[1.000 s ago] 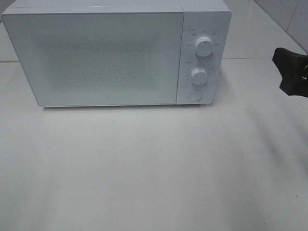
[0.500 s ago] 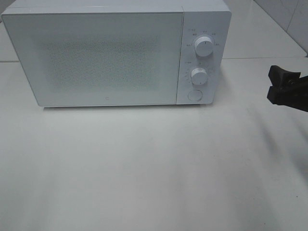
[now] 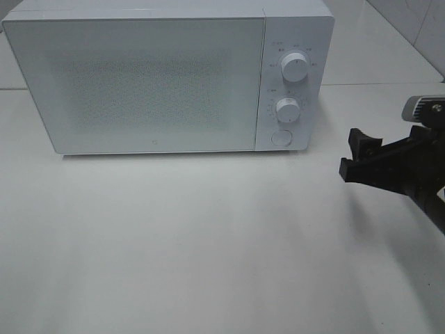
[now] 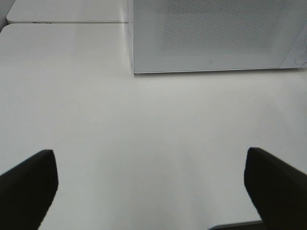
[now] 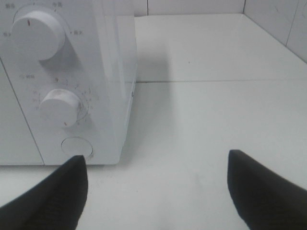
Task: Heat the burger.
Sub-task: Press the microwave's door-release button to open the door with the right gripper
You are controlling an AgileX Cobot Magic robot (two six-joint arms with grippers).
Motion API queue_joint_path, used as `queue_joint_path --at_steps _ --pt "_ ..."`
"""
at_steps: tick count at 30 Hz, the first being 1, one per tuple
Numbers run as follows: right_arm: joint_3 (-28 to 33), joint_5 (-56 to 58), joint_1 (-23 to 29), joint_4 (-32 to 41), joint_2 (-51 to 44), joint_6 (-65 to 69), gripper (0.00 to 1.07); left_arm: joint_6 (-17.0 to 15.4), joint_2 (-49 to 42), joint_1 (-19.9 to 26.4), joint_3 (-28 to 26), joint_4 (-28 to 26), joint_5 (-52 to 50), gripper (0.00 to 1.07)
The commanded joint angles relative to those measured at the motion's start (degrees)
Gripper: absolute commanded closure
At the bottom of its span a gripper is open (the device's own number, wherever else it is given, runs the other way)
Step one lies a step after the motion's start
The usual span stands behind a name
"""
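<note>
The burger is out of view in every frame. A white microwave [image 3: 153, 76] stands at the back of the table with its door shut; its side panel carries two knobs [image 3: 295, 68] and a round button [image 3: 280, 137]. My right gripper [image 3: 352, 154] hangs open and empty just right of that panel, at about the height of the button. The right wrist view has its dark fingers [image 5: 53, 191] spread wide, facing the panel and its button [image 5: 76, 146]. In the left wrist view my left gripper [image 4: 151, 189] is open and empty over bare table, in front of the microwave [image 4: 211, 33].
The white table [image 3: 208, 243] spreads in front of the microwave. A second white surface [image 4: 62, 12] adjoins behind a seam at the back. A tiled wall [image 3: 417, 21] rises at the back right.
My right gripper has come in from the right edge, moving left and down toward the microwave's control panel. The left gripper and the microwave have not moved.
</note>
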Motion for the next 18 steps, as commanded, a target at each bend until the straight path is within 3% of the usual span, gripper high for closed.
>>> queue_joint_path --at_steps 1,18 --pt "-0.29 -3.78 4.64 4.93 2.18 -0.63 0.32 -0.52 -1.09 0.11 0.06 -0.34 -0.8 0.09" --pt "-7.05 -1.83 13.98 12.2 6.59 -2.12 0.32 -0.52 -1.09 0.11 0.06 -0.34 -0.8 0.09"
